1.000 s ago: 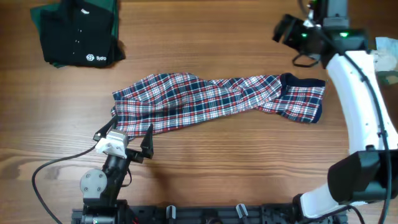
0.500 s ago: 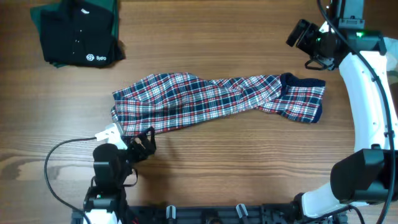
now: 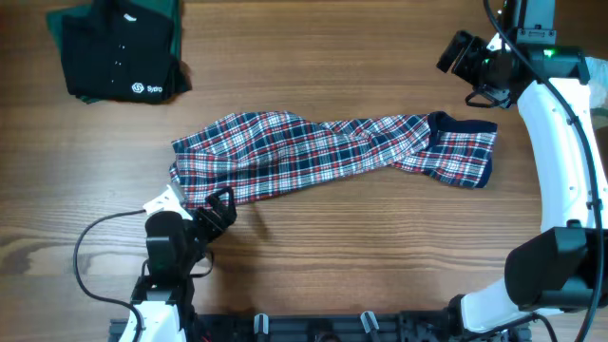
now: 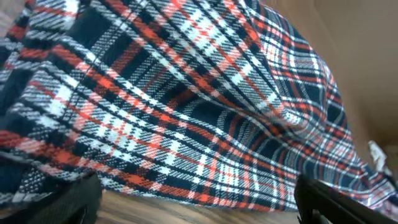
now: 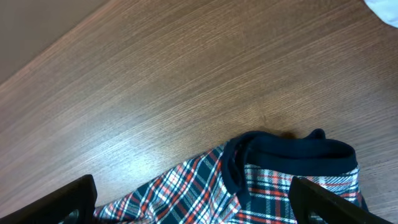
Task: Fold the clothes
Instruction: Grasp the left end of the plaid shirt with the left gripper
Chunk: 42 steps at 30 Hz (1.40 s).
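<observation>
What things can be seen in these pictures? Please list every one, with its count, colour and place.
plaid shirt: one, red, white and navy with navy trim, stretched across the middle of the table
black garment: one, black with a small white logo, far left corner
small cloth: one, off-white, right edge, partly hidden by the right arm
table: one, brown wood, under everything
cable: one, black, looping from the left arm's wrist, near left
left gripper: one, black, open, at the shirt's near left edge
right gripper: one, black, open, above the shirt's navy-trimmed right end
</observation>
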Each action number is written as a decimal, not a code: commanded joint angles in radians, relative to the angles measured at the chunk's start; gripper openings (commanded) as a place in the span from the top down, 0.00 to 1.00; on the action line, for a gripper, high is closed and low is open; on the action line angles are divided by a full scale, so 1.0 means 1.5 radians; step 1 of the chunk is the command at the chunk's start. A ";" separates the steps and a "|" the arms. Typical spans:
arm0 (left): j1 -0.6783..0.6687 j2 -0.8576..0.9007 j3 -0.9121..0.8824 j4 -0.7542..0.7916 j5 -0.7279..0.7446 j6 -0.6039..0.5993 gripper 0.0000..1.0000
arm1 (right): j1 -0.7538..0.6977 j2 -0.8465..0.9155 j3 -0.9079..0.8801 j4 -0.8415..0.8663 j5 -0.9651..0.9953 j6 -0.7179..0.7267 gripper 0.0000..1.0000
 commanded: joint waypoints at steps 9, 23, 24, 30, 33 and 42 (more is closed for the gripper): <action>0.003 0.006 0.001 -0.025 -0.099 -0.065 0.01 | 0.000 -0.010 -0.004 0.007 0.016 0.002 0.00; 0.003 0.006 0.001 0.039 -0.128 -0.065 0.00 | 0.000 -0.010 -0.004 0.006 0.016 0.002 0.00; 0.003 0.006 0.001 0.038 -0.128 -0.065 0.00 | 0.000 -0.010 -0.004 0.006 0.016 0.002 0.00; 0.003 0.006 0.001 0.039 -0.083 -0.065 0.00 | 0.000 -0.009 -0.004 0.006 0.016 0.002 0.00; 0.003 0.006 0.001 0.044 -0.070 -0.066 0.00 | 0.000 -0.002 -0.004 0.007 0.016 0.002 0.00; 0.003 0.006 0.001 0.089 -0.001 -0.066 0.00 | 0.000 0.065 -0.004 0.021 0.016 0.002 0.00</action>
